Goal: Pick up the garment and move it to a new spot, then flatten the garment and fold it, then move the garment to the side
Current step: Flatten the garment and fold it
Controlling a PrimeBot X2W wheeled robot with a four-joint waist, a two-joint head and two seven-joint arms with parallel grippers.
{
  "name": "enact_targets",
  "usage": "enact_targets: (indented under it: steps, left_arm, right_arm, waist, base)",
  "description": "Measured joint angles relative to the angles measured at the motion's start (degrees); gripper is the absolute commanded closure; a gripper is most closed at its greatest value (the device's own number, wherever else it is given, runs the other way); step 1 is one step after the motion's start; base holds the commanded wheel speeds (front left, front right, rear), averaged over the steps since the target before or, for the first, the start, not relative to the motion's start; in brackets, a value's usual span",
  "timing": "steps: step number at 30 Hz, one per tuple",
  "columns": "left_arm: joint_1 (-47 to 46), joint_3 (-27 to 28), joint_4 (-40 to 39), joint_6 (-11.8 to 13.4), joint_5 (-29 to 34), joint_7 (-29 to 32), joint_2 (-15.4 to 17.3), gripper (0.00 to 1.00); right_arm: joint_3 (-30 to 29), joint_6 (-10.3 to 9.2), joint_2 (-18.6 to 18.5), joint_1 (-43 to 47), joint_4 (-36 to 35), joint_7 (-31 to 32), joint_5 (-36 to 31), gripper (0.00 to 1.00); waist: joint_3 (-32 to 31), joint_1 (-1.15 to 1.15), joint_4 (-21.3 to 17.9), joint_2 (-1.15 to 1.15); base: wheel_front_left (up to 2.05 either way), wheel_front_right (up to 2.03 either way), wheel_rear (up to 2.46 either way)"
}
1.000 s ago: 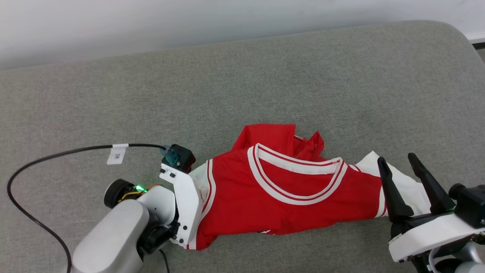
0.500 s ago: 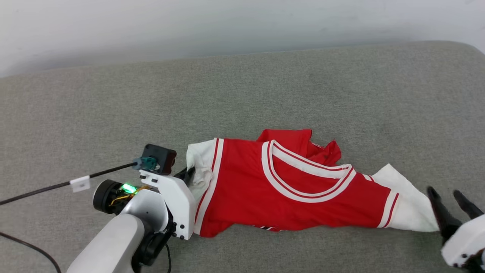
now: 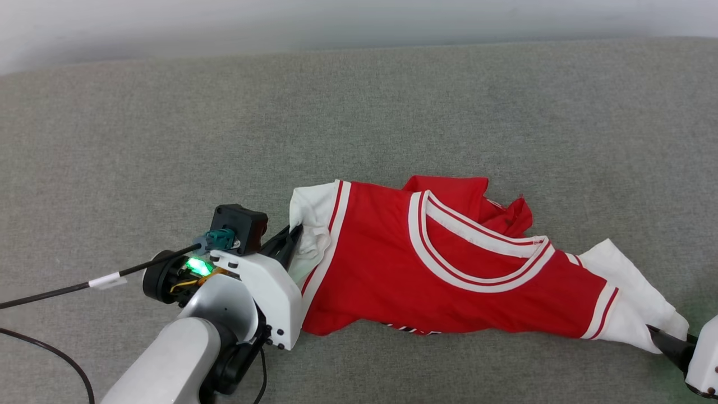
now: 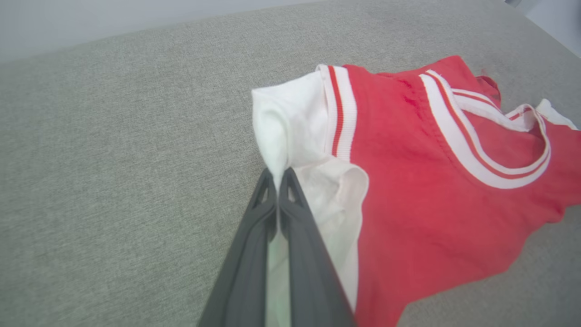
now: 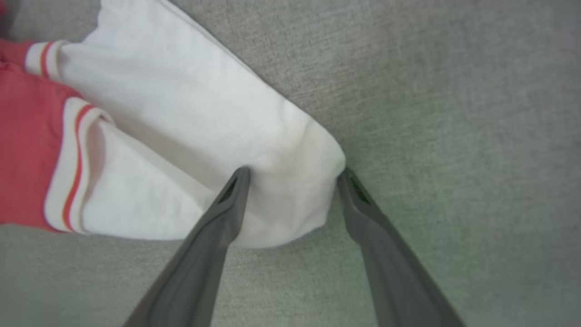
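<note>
While left gripper, forearm low, clamps the garment by its left sleeve, right gripper stands wide astride right sleeve.

The garment's lettering hides under its lower edge, unreadable, and the head view's corner crops the right gripper.

**Head view:** set high above the near edge of the grey fabric surface, facing forward and down. It takes in the whole garment and the far edge.

**Left wrist view:** low and close, looking along the left end effector across the garment toward the far edge (the striped neckline is shared with the head view).

**Right wrist view:** very close and steeply downward, along the right end effector. It shares the garment's white right-hand end with the head view.
</note>
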Motion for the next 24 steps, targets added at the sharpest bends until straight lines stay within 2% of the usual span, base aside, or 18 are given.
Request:
enact_targets:
  steps: [1,2,3,5,13,19,24]
  left_arm:
    - [-0.1,0.0,-0.1,0.0,0.0,-0.1,0.0,1.0]
    - [-0.1,0.0,-0.1,0.1,0.1,-0.3,0.0,1.0]
    - [-0.1,0.0,0.0,0.1,0.1,-0.5,-0.1,1.0]
    - [-0.1,0.0,0.1,0.1,0.1,-0.6,-0.1,1.0]
    - [-0.1,1.2,0.9,0.5,0.0,-2.8,0.3,1.0]
    - [-1.3,3.6,1.5,1.2,0.3,-5.0,1.9,1.0]
    - [-6.6,5.5,3.7,0.8,0.5,-6.6,2.0,1.0]
  right_arm:
    - [-0.1,0.0,0.0,-0.1,0.3,0.4,-0.1,0.0]
    - [-0.4,0.01,0.3,-0.5,0.8,0.8,0.0,0.13]
    - [-0.7,0.03,0.5,-1.1,1.5,1.8,0.1,0.54]
    - [-0.8,0.02,0.5,-1.5,2.2,2.2,0.2,1.0]
    - [0.5,0.0,0.1,-2.8,0.3,-2.0,-0.6,1.0]
    - [2.1,0.01,-3.0,-7.8,-4.5,-6.6,-3.2,1.0]
    - [2.9,0.02,-5.0,-14.3,-4.3,-9.4,-5.1,1.0]
  waist:
    - [0.3,0.0,0.1,0.0]
    - [0.6,0.0,0.2,0.0]
    - [0.8,0.0,0.2,0.0]
    - [1.0,0.0,0.3,0.0]
    - [-1.0,0.0,-0.2,0.0]
    - [-4.1,0.0,-1.2,0.0]
    - [-6.9,0.0,-1.5,0.0]
  base:
    - [0.0,0.0,0.0]
    - [0.0,0.0,0.0]
    - [0.0,0.0,0.0]
    - [0.0,0.0,0.0]
    - [0.0,0.0,0.0]
    - [0.0,0.0,0.0]
    - [0.0,0.0,0.0]
